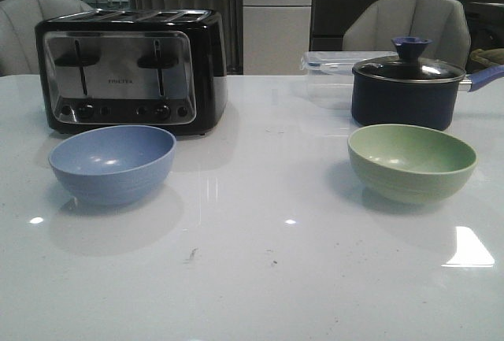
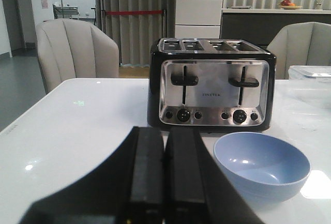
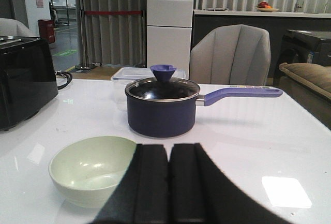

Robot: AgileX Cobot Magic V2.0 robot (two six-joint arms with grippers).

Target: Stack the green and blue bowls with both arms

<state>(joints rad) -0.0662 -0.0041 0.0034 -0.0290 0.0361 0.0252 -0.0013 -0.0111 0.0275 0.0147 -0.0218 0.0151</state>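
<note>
The periwinkle blue bowl (image 1: 112,163) sits upright and empty on the white table at the left, in front of the toaster. The pale green bowl (image 1: 412,161) sits upright and empty at the right, in front of the navy pot. Neither arm shows in the front view. In the left wrist view my left gripper (image 2: 165,142) is shut and empty, with the blue bowl (image 2: 261,163) beside it, apart. In the right wrist view my right gripper (image 3: 169,154) is shut and empty, and the green bowl (image 3: 91,169) lies beside it, partly hidden by a finger.
A black and chrome toaster (image 1: 130,69) stands at the back left. A dark navy lidded pot (image 1: 408,85) with a blue handle stands at the back right, a clear plastic container (image 1: 327,73) behind it. Grey chairs stand beyond the table (image 1: 260,262).
</note>
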